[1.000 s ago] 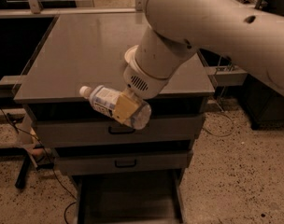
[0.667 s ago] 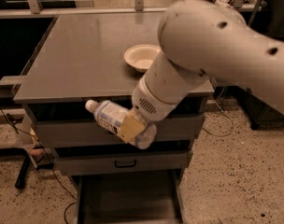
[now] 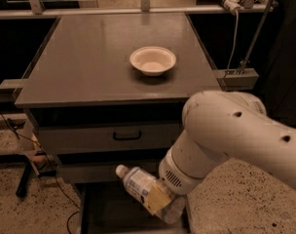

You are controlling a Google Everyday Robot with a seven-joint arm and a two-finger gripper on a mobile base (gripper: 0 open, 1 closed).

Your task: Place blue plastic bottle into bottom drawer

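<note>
The robot's gripper [image 3: 161,203] clamps a small clear blue-labelled plastic bottle [image 3: 137,181], cap pointing left, apparently just above the open grey metal bottom drawer [image 3: 108,209]. A round white bowl [image 3: 153,60] sits on the cabinet top [image 3: 89,67].

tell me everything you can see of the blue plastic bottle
The blue plastic bottle is small and looks like clear plastic, with a white cap and a pale label around its body. It is tilted, cap pointing up and left, base down and right. The gripper, low in front of the cabinet, is shut on its lower half, with a tan finger pad across it. The bottle hangs over the open bottom drawer; nothing else appears to touch it.
</note>
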